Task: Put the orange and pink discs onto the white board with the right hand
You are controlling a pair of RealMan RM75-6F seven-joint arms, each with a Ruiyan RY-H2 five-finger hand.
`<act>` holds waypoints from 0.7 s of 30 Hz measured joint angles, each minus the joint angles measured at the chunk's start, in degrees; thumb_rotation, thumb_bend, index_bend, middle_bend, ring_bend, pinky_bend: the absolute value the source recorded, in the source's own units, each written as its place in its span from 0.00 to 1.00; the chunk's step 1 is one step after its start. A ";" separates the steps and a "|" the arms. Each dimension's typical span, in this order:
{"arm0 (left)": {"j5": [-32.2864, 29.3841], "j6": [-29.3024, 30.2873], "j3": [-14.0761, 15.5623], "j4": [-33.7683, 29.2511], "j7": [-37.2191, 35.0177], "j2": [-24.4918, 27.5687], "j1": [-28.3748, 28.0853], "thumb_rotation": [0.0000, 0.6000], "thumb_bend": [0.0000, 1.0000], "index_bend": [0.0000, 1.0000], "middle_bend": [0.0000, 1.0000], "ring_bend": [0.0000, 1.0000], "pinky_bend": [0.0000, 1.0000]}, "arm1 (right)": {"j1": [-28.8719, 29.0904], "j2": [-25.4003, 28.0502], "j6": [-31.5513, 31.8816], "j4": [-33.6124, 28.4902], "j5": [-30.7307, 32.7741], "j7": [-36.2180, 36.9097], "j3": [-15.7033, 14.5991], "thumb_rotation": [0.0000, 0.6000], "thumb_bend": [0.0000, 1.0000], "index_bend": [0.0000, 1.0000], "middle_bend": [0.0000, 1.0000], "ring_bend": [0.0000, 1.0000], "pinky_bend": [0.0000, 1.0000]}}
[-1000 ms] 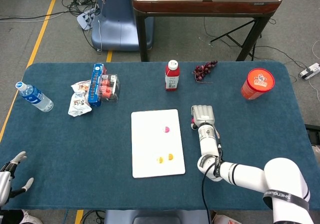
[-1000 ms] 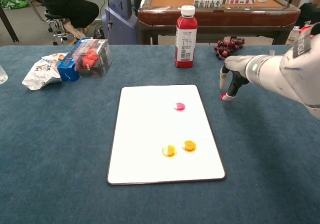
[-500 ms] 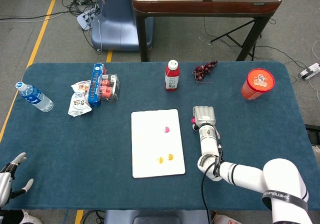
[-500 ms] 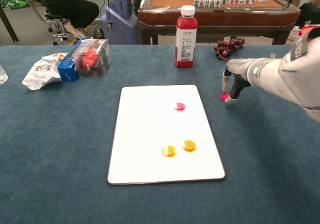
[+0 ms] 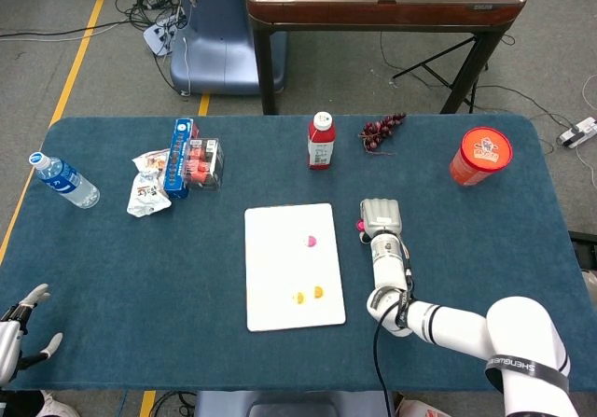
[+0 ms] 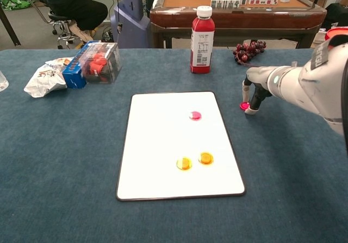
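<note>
Matt blue cloth table (image 6: 65, 161); smooth glossy white board (image 6: 163, 145).

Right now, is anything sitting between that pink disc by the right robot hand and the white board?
Nothing visible. The pink disc lies on bare blue cloth at the right robot hand fingertips, just off the white board right edge. The red bottle stands farther back.

Lab: floor cables (image 5: 140, 11), yellow tape (image 5: 79, 48).

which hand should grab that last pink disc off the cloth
Right. The right hand has its fingers down at the pink disc, just right of the white board. The left hand sits at the table's near left corner.
</note>
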 measured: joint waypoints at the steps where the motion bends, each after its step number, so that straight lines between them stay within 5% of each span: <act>1: 0.00 0.02 0.00 0.02 -0.04 -0.02 0.01 1.00 0.29 0.14 0.24 0.26 0.51 | 0.00 -0.07 0.03 0.07 -0.04 -0.02 0.08 1.00 0.26 0.41 1.00 1.00 1.00; 21: -0.02 -0.49 0.21 0.77 0.26 -0.39 0.05 1.00 0.29 0.14 0.24 0.26 0.51 | -1.04 0.19 0.27 -0.32 -1.56 0.58 0.62 1.00 0.32 0.49 1.00 1.00 1.00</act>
